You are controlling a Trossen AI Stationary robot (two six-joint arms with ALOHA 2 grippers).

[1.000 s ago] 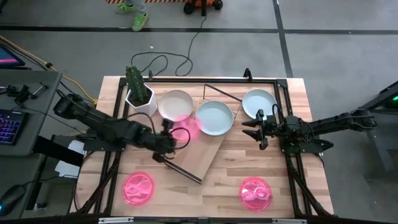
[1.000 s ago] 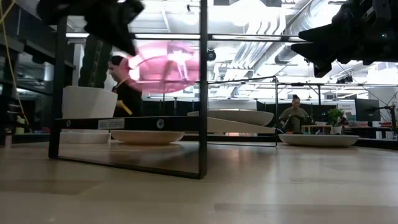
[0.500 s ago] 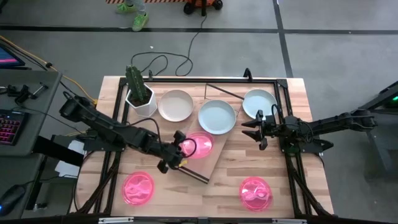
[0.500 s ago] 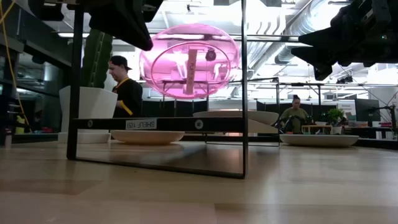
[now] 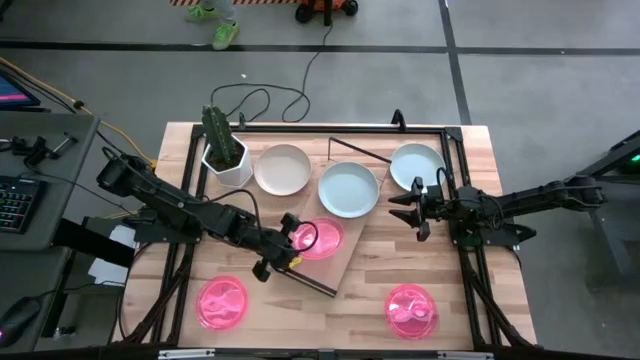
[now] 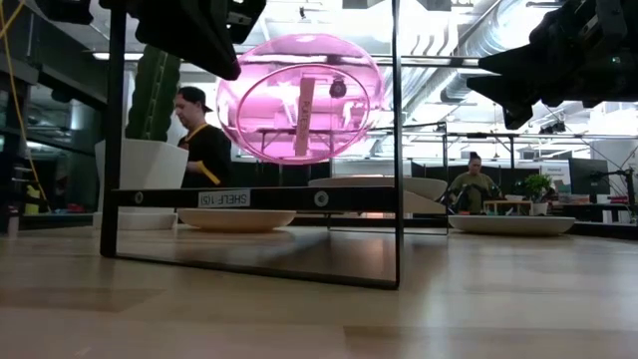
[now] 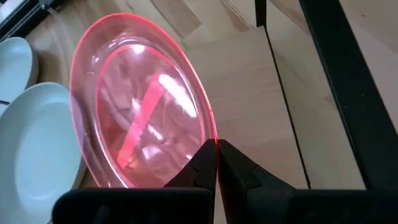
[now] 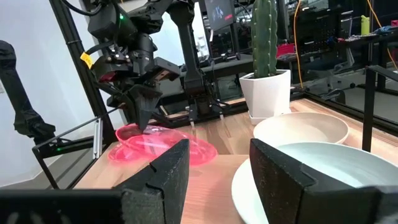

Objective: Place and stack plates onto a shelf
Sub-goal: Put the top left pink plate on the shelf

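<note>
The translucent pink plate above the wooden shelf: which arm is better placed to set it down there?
The left. Its left gripper is shut on the translucent pink plate, held over the light wooden shelf board. The right gripper is open, holds nothing, and hangs beside the white plates.

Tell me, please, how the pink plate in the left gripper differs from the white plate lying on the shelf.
The pink plate is translucent; the white plate is opaque. The pink plate is clamped by its rim in the left gripper and hangs tilted above the shelf; the white plate lies flat on the board, with no gripper on it. The right gripper waits open beside the white plate. Both plates are round, shallow and similar in size.
</note>
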